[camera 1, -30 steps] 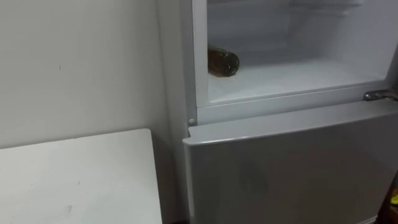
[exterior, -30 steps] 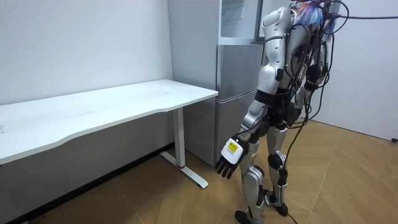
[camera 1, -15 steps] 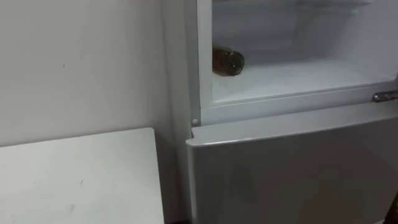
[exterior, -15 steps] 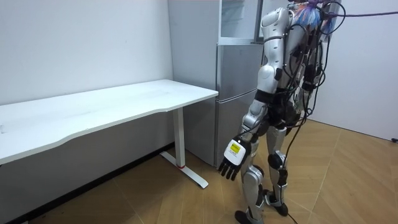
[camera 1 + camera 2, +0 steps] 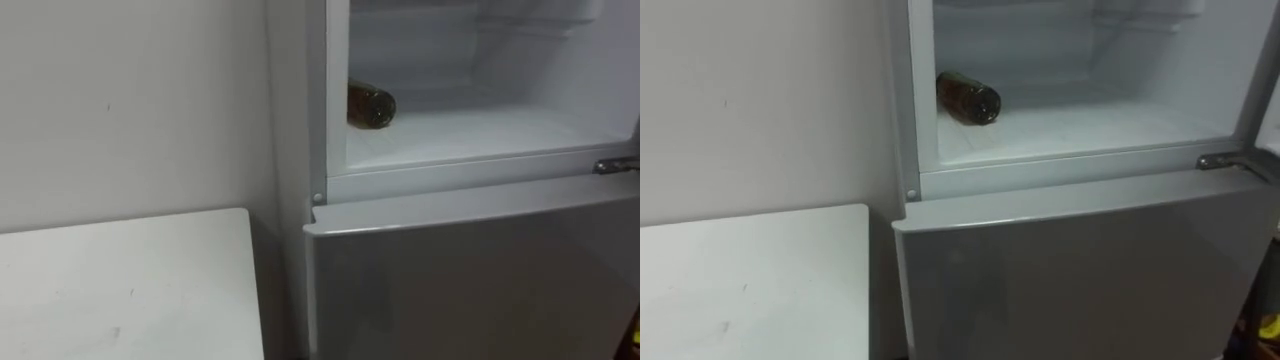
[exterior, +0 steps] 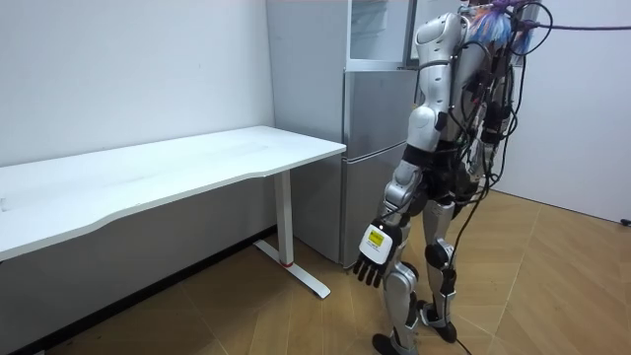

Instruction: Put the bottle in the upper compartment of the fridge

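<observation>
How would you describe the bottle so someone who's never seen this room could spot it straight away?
Find the grey fridge beside the white table and look into its open upper compartment. On its white floor, by the left wall, the bottle lies on its side. It is dark brown, the one dark thing in that pale interior.

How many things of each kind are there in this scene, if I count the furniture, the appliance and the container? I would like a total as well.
bottle, brown, lying on its side in the open upper compartment: 1
fridge: 1
table, white: 1
Total: 3
</observation>
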`<state>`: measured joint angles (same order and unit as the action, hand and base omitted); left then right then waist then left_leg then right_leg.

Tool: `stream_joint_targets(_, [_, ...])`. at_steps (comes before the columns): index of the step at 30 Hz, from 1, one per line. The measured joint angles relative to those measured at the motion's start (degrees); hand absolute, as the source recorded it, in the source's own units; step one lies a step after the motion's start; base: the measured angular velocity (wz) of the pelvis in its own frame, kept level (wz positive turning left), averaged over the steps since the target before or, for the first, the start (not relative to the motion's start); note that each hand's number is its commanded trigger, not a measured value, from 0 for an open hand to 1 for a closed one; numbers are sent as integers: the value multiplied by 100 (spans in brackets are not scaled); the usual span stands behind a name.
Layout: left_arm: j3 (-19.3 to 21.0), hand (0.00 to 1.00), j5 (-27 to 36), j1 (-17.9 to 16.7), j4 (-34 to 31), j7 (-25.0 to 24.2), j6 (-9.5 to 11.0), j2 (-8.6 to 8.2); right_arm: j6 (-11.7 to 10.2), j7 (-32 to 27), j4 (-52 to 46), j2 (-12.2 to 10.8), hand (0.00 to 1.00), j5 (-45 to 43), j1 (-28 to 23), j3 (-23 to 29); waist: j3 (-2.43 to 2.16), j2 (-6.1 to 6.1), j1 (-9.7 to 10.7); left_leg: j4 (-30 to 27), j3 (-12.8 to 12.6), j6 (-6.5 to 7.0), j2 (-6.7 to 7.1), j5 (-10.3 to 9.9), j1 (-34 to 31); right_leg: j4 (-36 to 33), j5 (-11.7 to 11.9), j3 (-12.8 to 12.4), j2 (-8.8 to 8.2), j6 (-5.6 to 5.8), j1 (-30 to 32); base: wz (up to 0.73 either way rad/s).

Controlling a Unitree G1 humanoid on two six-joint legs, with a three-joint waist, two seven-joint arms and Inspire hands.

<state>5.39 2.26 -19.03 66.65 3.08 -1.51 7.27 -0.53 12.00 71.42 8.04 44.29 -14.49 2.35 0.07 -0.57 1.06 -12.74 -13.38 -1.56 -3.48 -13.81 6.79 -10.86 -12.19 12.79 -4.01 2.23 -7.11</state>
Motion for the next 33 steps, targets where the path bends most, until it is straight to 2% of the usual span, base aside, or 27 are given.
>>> stream_joint_targets(8, [3, 0, 217, 27, 27, 25, -106, 5, 227, -61, 19, 6, 0, 338, 6, 43, 1, -35, 27, -3, -1, 0, 3, 0, 8, 21, -3, -7, -1, 4, -17, 0])
stream_joint_targets(11, [31, 0, 255, 29, 21, 27, -114, 25, 330, -144, 7, 18, 0, 342, 51, 370, 3, -37, 41, 18, -8, 0, 6, 0, 66, 0, -9, -21, -6, 3, -45, -1])
stream_joint_targets(12, [156, 0, 248, 33, 4, 22, -122, 22, 372, -202, -58, 40, 0, 319, 71, 636, 4, -43, 84, 23, -10, 0, 7, 0, 67, 0, -10, -17, -8, 4, -45, 0])
stream_joint_targets(13, [336, 0, 252, 21, -51, 21, -129, 35, 435, -313, -250, 85, 0, 363, 43, 881, 5, -55, 122, 24, -11, 0, 8, 0, 66, -5, -10, -15, -8, 5, -45, 0])
stream_joint_targets(17, [825, 0, 252, 44, -140, 10, -94, 189, 422, -557, -721, 361, 0, 568, 119, 1616, 15, -90, 232, 34, -9, 0, 15, -1, 64, -81, -31, -25, -17, 6, 4, 0])
stream_joint_targets(19, [1056, 0, 255, 25, -218, 7, -92, 378, 419, -778, -1211, 619, 0, 697, 139, 1985, 11, -114, 286, 83, -23, 0, 16, -1, 67, -96, -40, -46, -12, 3, 39, -2])
stream_joint_targets(22, [1283, 0, 253, -96, -486, 1, -73, 477, 369, -832, -1743, 972, 0, 767, 217, 2417, -12, -151, 375, 93, -53, 1, 21, 0, 11, -102, -37, -81, -14, 2, 121, -7])
stream_joint_targets(25, [1556, 0, 253, -91, -572, 3, -66, 495, 275, -1033, -2087, 1113, 0, 788, 272, 2895, -16, -203, 390, 89, -83, 0, 22, 1, -41, -104, -37, -103, -17, 3, 190, -5])
stream_joint_targets(27, [1571, 0, 246, -122, -674, -11, -71, 498, 271, -1221, -2416, 1171, 0, 688, 276, 3010, -17, -243, 424, 89, -83, -1, 24, 2, -58, -126, -38, -106, -18, 3, 197, -2])
stream_joint_targets(33, [1575, 0, 216, -126, -956, -116, -62, 532, 219, -1924, -3577, 1357, 0, 663, 387, 3281, -3, -227, 513, 89, -126, -1, 21, 1, -111, -177, -40, -164, -14, 3, 297, -4])
